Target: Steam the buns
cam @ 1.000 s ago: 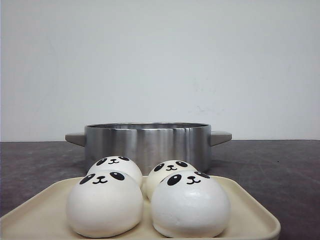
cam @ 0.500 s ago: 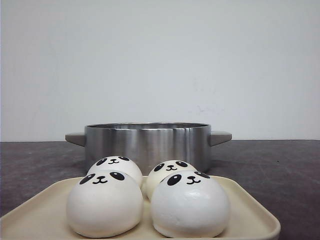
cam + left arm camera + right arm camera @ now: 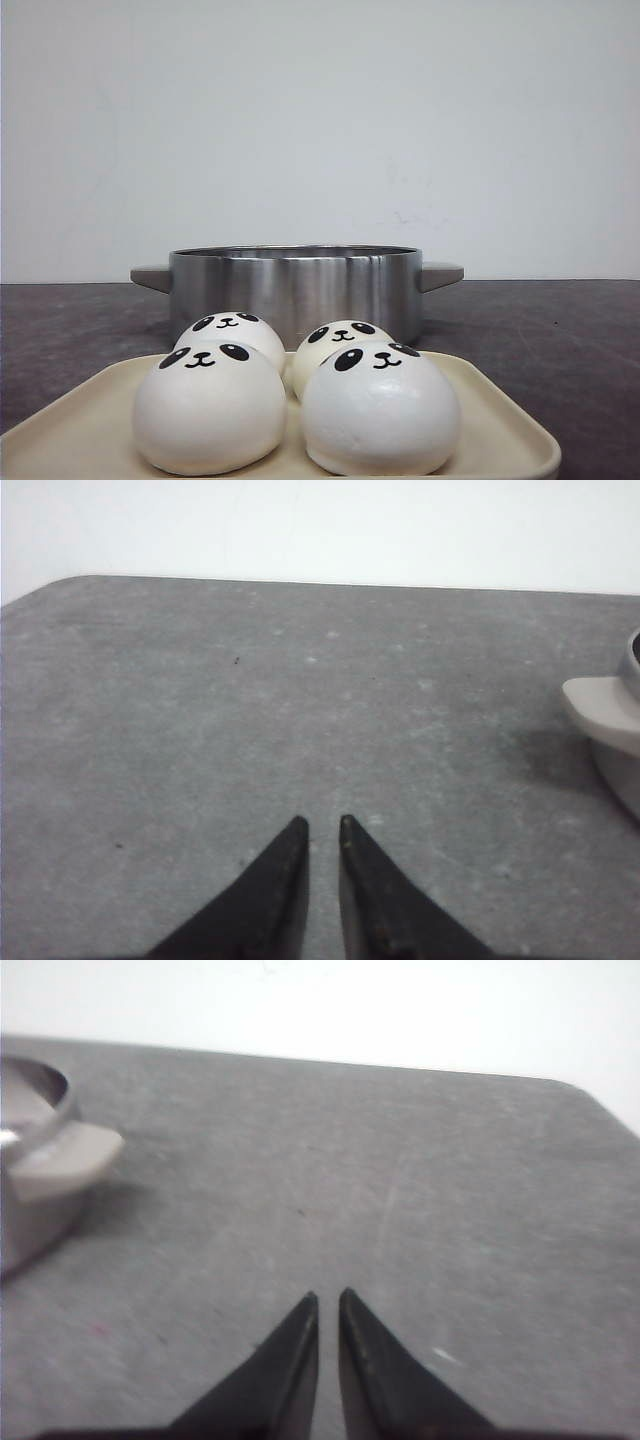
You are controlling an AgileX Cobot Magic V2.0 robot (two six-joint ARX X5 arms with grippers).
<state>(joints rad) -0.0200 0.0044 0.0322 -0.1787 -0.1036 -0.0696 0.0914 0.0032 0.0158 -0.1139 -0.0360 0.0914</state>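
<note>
from my station i see the counter (image 3: pixel 560 340), dark grey and speckled, running back to a plain white wall (image 3: pixel 320 120). the biggest thing on it is the steel pot (image 3: pixel 295 285), round and shallow with a pale grey handle on each side, standing upright around the middle of the counter; i cannot see inside it from the front view. just in front of the pot, at the near edge of the counter, lies a cream tray (image 3: pixel 500 420) with rounded corners and a low rim.

the buns (image 3: pixel 300 395) all sit on that tray, four of them in two rows, panda faces tilted up toward me. the front left bun (image 3: pixel 210 410) and the front right bun (image 3: pixel 380 410) are close together, touching or nearly so. behind them the back left bun (image 3: pixel 235 335) and the back right bun (image 3: pixel 335 345) sit nearer the pot, partly hidden by the front pair. none is in the pot.

neither arm shows in the front view. the left gripper (image 3: pixel 323 825) hovers over bare counter on the left side, its black fingers (image 3: pixel 280 880) drawn together to a narrow slit with nothing between them; one pot handle (image 3: pixel 605 710) shows at the edge of that wrist view, well apart from the tips. the right gripper (image 3: pixel 329 1298) hovers over bare counter on the right side, its fingers (image 3: pixel 380 1360) likewise clenched almost to touching and empty, with the other pot handle (image 3: pixel 65 1160) off to the side, also well apart.
</note>
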